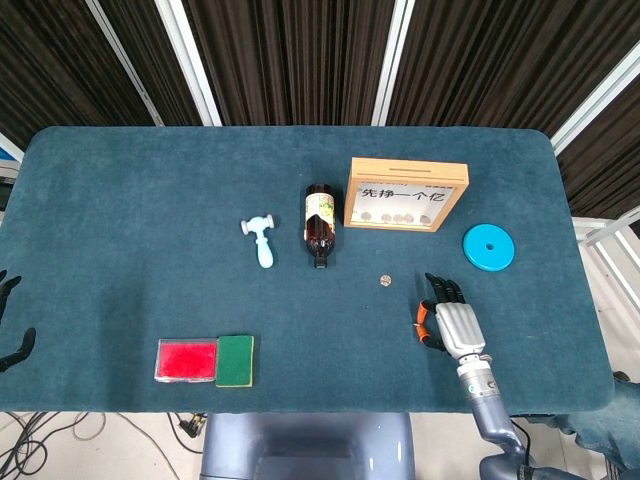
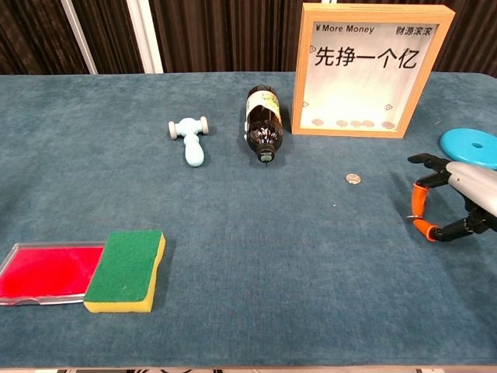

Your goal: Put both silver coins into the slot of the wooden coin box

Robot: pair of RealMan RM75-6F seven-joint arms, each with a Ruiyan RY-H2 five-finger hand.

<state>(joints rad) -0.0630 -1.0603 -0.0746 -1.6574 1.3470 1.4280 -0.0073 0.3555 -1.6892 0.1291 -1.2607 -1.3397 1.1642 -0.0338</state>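
We see one small round silver coin (image 1: 383,280) lying flat on the napped teal tablecloth (image 1: 120,200), in front of the upright wooden coin box (image 1: 406,194) with its glass front. Our right hand (image 1: 447,318) hovers near the coin with thumb and forefinger pinched together, holding another coin. Of our left hand (image 1: 12,320) only dark fingertips show at the edge, spread and empty.

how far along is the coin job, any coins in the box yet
Done: several coins already lie inside the wooden coin box, though whose they are can't be told. In hand: a coin, pinched in the right hand's fingertips near one silver coin on the table. Left: slot the held coin, then pick and slot the one on the table.
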